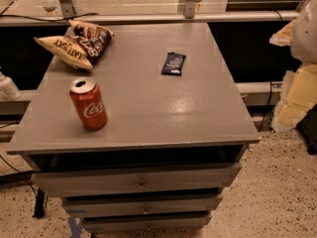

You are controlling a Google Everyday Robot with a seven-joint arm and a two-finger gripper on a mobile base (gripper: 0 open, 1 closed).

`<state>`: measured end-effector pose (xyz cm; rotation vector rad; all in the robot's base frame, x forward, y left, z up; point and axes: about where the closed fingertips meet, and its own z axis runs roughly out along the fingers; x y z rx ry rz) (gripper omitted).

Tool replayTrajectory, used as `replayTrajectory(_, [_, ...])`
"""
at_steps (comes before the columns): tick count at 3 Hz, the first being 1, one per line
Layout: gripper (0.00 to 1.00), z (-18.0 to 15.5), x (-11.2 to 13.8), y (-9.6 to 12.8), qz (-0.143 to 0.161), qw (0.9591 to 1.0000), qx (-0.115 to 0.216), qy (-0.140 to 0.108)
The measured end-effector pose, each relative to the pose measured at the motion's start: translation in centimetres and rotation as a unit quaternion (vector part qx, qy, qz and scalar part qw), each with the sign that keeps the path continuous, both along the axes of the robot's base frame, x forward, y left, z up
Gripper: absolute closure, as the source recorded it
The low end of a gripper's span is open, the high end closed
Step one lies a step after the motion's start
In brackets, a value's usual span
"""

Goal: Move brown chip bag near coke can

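The brown chip bag (77, 44) lies crumpled at the far left corner of the grey cabinet top (148, 103), partly over the left edge. The coke can (88, 104) stands upright near the front left, about a can's height in front of the bag and not touching it. My gripper (295, 95) shows as pale cream shapes at the right edge of the view, off the cabinet's right side and far from both the bag and the can. It holds nothing that I can see.
A small flat dark-blue snack wrapper (174, 63) lies at the far middle of the top. The cabinet has drawers (141, 182) below its front edge. A rail (148, 18) runs behind it. A white object (7, 87) sits to the left.
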<state>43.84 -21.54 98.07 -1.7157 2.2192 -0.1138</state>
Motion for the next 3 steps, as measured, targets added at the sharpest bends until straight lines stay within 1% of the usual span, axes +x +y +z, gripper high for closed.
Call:
replayTrajectory(1, [0.00,0.0,0.0,0.0,0.000,1.0000,0.000,0.000])
replayTrajectory(2, [0.00,0.0,1.2,0.6,0.006,0.9995,0.026,-0.018])
replayTrajectory(3, [0.00,0.2,5.0,2.3,0.020,0.9947,0.087,-0.051])
